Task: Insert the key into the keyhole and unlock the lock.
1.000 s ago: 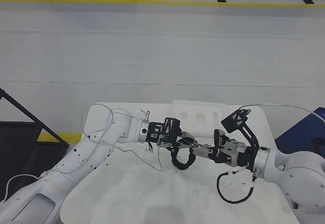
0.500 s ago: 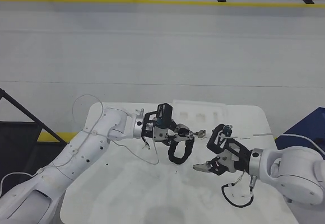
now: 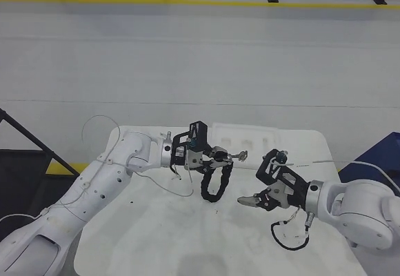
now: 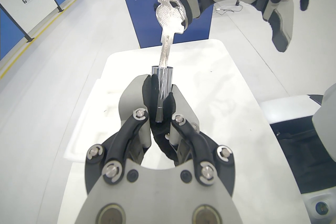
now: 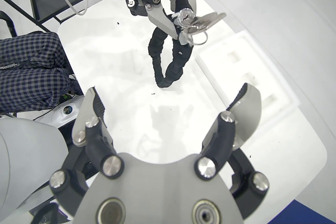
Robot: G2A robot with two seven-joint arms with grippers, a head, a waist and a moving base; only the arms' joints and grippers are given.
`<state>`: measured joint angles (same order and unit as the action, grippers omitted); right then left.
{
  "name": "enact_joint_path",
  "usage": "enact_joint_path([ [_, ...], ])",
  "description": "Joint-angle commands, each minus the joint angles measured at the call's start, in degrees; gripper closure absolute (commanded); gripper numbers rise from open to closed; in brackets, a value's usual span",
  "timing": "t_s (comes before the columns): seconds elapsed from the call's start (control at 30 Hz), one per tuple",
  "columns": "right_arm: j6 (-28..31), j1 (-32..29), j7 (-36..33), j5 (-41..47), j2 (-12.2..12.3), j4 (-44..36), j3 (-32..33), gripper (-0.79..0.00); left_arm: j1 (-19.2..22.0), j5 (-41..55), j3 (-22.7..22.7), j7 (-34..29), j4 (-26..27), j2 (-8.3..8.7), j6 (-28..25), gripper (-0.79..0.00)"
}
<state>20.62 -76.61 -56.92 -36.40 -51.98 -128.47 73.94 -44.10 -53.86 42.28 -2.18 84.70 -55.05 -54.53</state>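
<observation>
Drawing back from the key (image 4: 169, 17) since a second ago, the right fingers (image 5: 249, 104) now hang spread wide and empty over the desk (image 3: 172, 241) (the left arm has lifted a little too). Left fingers (image 4: 130, 99) are clamped on the lock (image 4: 162, 80), held above the desk with the key's blade in its end. The key's long axis points from the lock toward the right arm, whose fingers sit a little off that line, so turning the key likely means realigning on its head first.
</observation>
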Motion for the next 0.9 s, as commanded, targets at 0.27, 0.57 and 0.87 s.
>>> enact_joint_path([
  [0.27,8.45,0.25,4.32,-12.62,0.32,-3.11,-1.38,-0.785,0.74,3.51,-1.66,-4.25,-1.31,-1.34,-1.54,0.000],
  [0.57,11.27,0.56,5.06,-19.68,0.26,-4.57,-4.95,-0.785,1.23,5.22,-2.00,-6.17,-1.26,-2.34,-1.34,0.000],
  [0.87,8.90,2.36,3.54,-21.09,-0.25,-4.77,-8.74,-0.785,0.94,4.16,-1.54,-7.11,-0.56,-2.91,-0.90,0.000],
])
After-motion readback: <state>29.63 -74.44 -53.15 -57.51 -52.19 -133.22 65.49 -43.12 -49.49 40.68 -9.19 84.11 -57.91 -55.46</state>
